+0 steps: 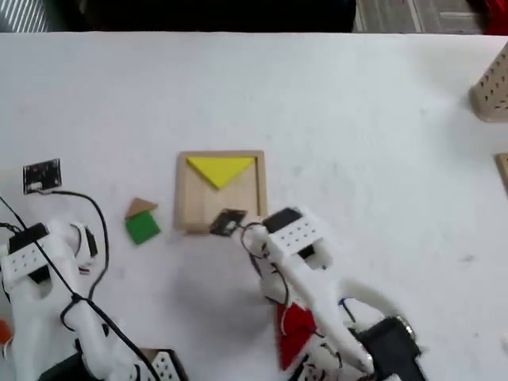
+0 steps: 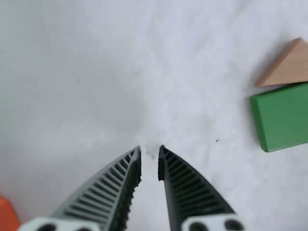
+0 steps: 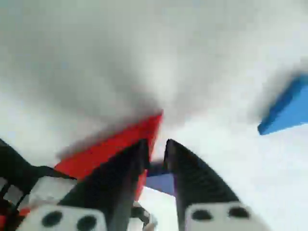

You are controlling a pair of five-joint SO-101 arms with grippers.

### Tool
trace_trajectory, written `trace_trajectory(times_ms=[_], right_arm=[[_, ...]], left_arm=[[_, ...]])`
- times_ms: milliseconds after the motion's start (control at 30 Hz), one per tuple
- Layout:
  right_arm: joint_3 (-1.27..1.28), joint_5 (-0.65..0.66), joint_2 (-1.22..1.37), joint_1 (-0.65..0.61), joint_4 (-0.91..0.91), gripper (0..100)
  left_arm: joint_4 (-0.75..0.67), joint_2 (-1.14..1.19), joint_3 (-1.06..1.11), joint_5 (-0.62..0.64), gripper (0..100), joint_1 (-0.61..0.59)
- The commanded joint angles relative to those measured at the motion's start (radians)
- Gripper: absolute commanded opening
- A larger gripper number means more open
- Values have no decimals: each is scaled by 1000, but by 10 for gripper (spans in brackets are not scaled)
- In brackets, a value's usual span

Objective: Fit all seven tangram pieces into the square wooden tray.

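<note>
right jaws: the right gripper (image 3: pixel 155 143) has its black jaws drawn almost together with a slim gap; nothing is seen pinched between them.
just past the right jaws: the red triangle (image 3: pixel 110 149) lies on the white tabletop (image 3: pixel 216 159). one pointed corner shows just beyond the jaw tips and its body runs off behind one jaw.
through the gap: a violet-blue piece (image 3: pixel 161 184) shows between the jaws. it seems to lie on the tabletop rather than in their grip.
farther out: a blue piece (image 3: pixel 286 113) lies well apart from the tips.
left jaws: the left gripper (image 2: pixel 149 150) is clenched on nothing, its ribbed tips all but touching over bare tabletop.
near the left jaws: the green square (image 2: pixel 281 118) and the tan triangle (image 2: pixel 288 65) touch each other, well apart from the tips. an orange piece (image 2: pixel 7 214) shows close by the gripper.
tray: the square wooden tray (image 1: pixel 190 208) sits mid-tabletop, with the yellow triangle (image 1: pixel 220 169) along its far edge and bare wood elsewhere.
deciding relation: in the high view the red triangle lies under the right arm, on the near side of the tray. what shows of it runs near to far. the right arm is by far the nearer to it. the left arm is nearer the green and tan pieces, just left of the tray.
writing: none can be read. a black card (image 1: pixel 41 176) carries pale marks too small to make out.
</note>
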Motion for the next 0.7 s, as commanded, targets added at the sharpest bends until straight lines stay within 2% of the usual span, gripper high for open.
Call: trace_trajectory(times_ms=[0,233,300,367,667], right_arm=[[87,34,-242,45,22,56],[190,262,-374,182,30,55],[242,391,-417,176,42,52],[262,442,-440,173,38,51],[282,502,-318,-47,-18,39]], left_arm=[[-11,2,-44,-12,94,10],[-12,1,-44,-12,94,10],[-12,1,-44,-12,94,10],[-14,1,-44,-12,94,10],[-14,1,-46,-12,94,8]])
